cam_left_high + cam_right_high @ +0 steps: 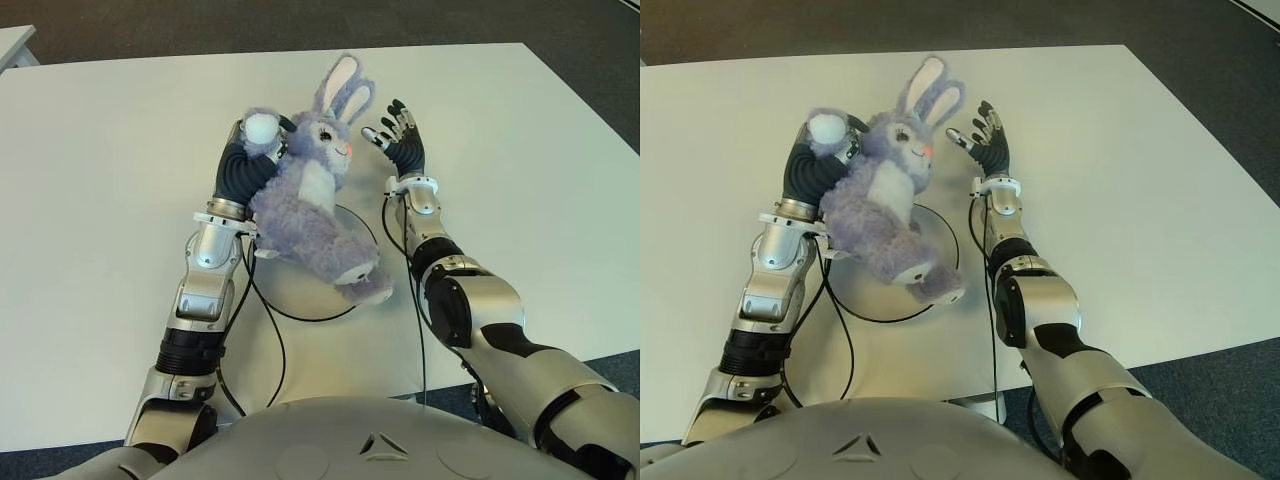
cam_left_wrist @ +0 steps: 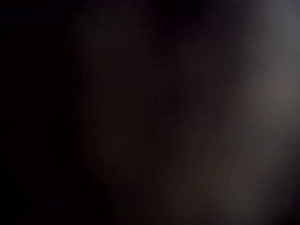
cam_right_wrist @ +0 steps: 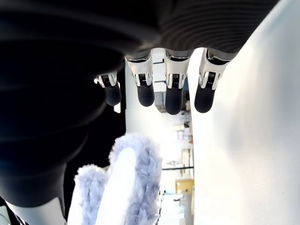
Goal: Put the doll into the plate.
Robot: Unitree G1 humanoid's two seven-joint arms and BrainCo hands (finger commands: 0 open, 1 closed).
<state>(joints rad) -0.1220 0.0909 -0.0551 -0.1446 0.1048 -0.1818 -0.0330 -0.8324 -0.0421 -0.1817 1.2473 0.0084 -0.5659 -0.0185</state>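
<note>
A purple plush rabbit doll with long ears leans over the round white plate in the middle of the table. Its feet are low over the plate's right part, while its head and chest are raised. My left hand is curled around the doll's upper body from the left, under one white paw. The left wrist view is dark, covered by the doll. My right hand stands just right of the doll's head with its fingers spread and holding nothing. An ear of the doll shows below them.
The white table spreads wide on both sides of the plate. Black cables run from my wrists back along my forearms. Dark floor lies beyond the table's far and right edges.
</note>
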